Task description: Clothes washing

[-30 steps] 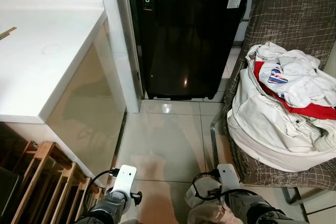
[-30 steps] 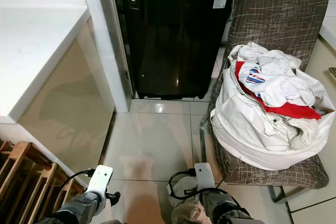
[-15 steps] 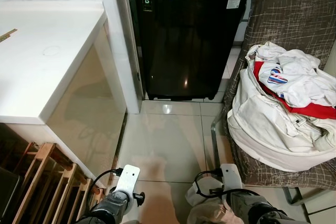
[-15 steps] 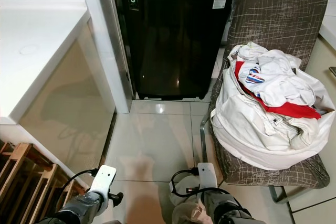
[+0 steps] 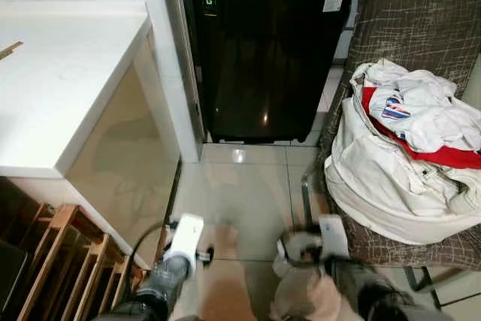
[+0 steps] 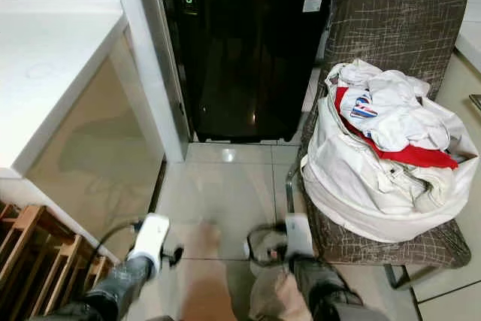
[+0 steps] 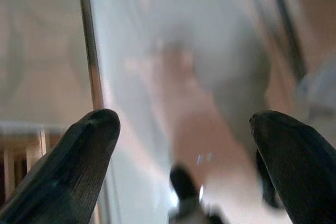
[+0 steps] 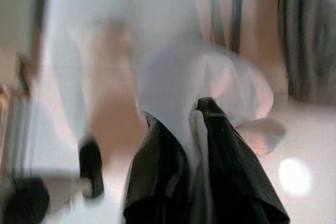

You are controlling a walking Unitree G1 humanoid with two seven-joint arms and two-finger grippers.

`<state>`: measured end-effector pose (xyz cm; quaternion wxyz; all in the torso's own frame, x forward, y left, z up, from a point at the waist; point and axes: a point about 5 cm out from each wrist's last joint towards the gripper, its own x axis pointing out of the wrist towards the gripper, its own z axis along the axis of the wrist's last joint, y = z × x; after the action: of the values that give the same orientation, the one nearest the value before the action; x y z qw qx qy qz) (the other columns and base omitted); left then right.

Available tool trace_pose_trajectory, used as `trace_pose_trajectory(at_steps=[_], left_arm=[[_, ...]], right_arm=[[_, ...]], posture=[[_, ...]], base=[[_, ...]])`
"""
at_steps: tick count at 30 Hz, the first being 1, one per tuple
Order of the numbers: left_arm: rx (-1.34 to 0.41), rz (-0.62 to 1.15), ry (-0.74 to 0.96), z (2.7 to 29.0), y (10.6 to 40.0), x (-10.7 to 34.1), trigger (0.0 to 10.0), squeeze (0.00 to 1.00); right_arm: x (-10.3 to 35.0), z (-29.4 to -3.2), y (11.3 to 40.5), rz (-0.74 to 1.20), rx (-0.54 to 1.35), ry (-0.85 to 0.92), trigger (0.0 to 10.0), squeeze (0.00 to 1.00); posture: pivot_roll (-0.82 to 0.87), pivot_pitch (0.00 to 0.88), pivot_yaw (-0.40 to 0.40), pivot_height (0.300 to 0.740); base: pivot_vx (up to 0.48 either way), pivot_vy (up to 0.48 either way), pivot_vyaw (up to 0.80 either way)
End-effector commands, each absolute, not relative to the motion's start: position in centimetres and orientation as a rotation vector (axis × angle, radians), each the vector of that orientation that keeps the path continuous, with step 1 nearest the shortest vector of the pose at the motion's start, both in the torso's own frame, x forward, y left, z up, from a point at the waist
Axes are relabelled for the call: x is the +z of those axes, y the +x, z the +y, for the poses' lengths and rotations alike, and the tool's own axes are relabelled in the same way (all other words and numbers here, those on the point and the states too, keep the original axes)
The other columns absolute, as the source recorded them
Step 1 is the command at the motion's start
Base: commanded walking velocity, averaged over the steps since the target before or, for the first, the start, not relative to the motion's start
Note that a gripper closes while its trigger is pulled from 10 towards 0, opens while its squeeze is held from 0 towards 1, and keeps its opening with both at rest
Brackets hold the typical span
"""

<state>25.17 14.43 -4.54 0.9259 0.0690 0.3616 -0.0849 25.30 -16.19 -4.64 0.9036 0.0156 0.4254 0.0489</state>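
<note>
One pale garment (image 8: pixel 210 82) is pinched between the closed fingers of my right gripper (image 8: pixel 202 116), low over the floor, my left gripper (image 7: pixel 184 129) gapes empty, and the washing machine (image 5: pixel 263 50) stands straight ahead, past both arms.

Clothes heap (image 5: pixel 409 152) on chair (image 5: pixel 421 31)

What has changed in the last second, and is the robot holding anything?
Both arms have lifted a little and look blurred. The right gripper stays shut on a pale cloth; the left gripper stays open, holding nothing. The washing machine, the chair and its laundry pile sit as before.
</note>
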Motion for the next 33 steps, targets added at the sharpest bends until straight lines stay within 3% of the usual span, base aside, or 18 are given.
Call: trace_pose_trajectory(at_steps=[1,2,4,7,14,18,21,28,33], left_arm=[[-0.165,0.526,0.102,14.5,29.4,-0.5,10.0,0.0],[-0.165,0.526,0.102,14.5,29.4,-0.5,10.0,0.0],[-0.17,0.309,0.096,14.3,31.7,3.3,10.0,0.0],[-0.17,0.159,0.086,14.0,32.4,6.2,10.0,0.0],[-0.178,-0.143,0.083,14.8,30.7,14.0,10.0,0.0],[-0.265,-0.189,0.126,14.7,27.6,15.1,10.0,0.0],[-0.271,-0.184,0.123,14.7,27.1,15.1,10.0,0.0],[-0.263,-0.159,0.074,13.4,28.1,15.8,10.0,0.0],[-0.159,-0.143,0.099,14.2,28.6,15.7,10.0,0.0]], right_arm=[[-0.1,-16.2,30.3,0.637,0.12,0.045,10.0,0.0],[-0.1,-16.2,30.3,0.637,0.12,0.045,10.0,0.0],[3.3,-15.9,32.8,0.454,0.143,0.019,10.0,0.0],[5.3,-15.7,33.3,0.352,0.166,0.012,10.0,0.0],[9.2,-16.8,30.0,0.148,0.153,-0.038,10.0,0.0],[10.1,-17.9,26.9,0.066,0.123,-0.019,10.0,0.0],[10.3,-18.1,26.6,0.063,0.107,-0.023,10.0,0.0],[12.1,-16.0,28.6,-0.011,0.139,-0.042,10.0,0.0],[13.5,-14.7,30.9,-0.038,0.199,-0.048,10.0,0.0]], posture=[[-0.11,0.0,0.027,0.74],[-0.11,0.0,0.027,0.74],[-0.11,0.0,0.026,0.74],[-0.1,0.0,0.022,0.74],[-0.07,0.0,0.0,0.74],[-0.07,0.001,-0.002,0.74],[-0.06,0.002,-0.002,0.74],[-0.06,0.0,0.003,0.74],[-0.05,0.0,-0.001,0.74]], base=[[0.0,0.0,0.0],[0.0,0.0,0.0],[0.0,0.0,0.0],[0.0,0.0,0.0],[0.0,0.0,0.0],[0.0,0.0,0.0],[0.0,0.0,0.0],[0.0,0.0,-0.36],[0.169,0.073,0.0]])
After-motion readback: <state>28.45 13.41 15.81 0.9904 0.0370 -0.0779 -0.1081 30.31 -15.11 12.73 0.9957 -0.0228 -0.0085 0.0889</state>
